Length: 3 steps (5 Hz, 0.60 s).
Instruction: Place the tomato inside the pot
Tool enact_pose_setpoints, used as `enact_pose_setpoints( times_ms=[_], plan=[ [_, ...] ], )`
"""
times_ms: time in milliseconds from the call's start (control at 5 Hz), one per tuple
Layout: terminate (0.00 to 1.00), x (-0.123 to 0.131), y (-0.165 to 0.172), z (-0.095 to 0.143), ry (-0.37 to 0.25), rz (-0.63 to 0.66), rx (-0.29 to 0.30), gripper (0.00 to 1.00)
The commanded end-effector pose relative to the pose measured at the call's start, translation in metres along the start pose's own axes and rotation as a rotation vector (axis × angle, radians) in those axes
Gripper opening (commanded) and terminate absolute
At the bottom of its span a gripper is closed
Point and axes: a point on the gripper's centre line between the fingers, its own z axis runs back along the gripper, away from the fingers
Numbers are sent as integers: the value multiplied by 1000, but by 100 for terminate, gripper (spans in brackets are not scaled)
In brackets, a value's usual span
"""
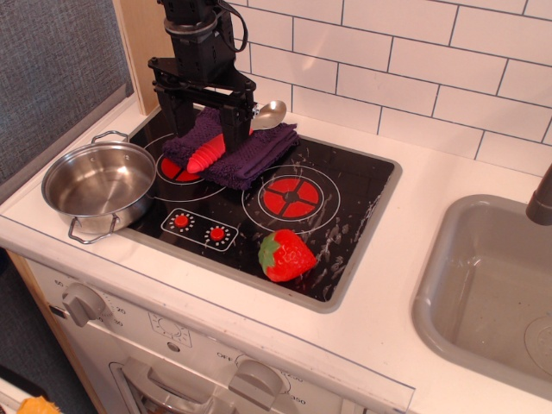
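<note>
The tomato point(287, 255) is a glossy red strawberry-shaped toy with a green cap. It lies on the front edge of the black stovetop point(345, 207), right of the knobs printed on it. The steel pot point(99, 184) stands empty at the stove's left front corner, with wire loop handles. My gripper point(205, 121) hangs at the back left over a purple cloth point(237, 151), far from the tomato. Its fingers point(239, 121) stand apart and hold nothing.
A spoon with a red ribbed handle point(207, 155) and silver bowl point(269, 113) lies on the purple cloth. A grey sink point(492, 293) lies at the right, with a dark faucet point(542, 200) at its edge. A white tiled wall runs behind.
</note>
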Motion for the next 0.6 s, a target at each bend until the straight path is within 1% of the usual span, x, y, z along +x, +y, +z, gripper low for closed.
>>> enact_pose_setpoints(
  times_ms=[0, 200, 400],
  plan=[
    [0, 0, 0, 0, 0, 0, 0, 100],
    [0, -8, -18, 0, 1, -58, -15, 100],
    [0, -24, -46, 4, -1, -158, -38, 100]
  ],
)
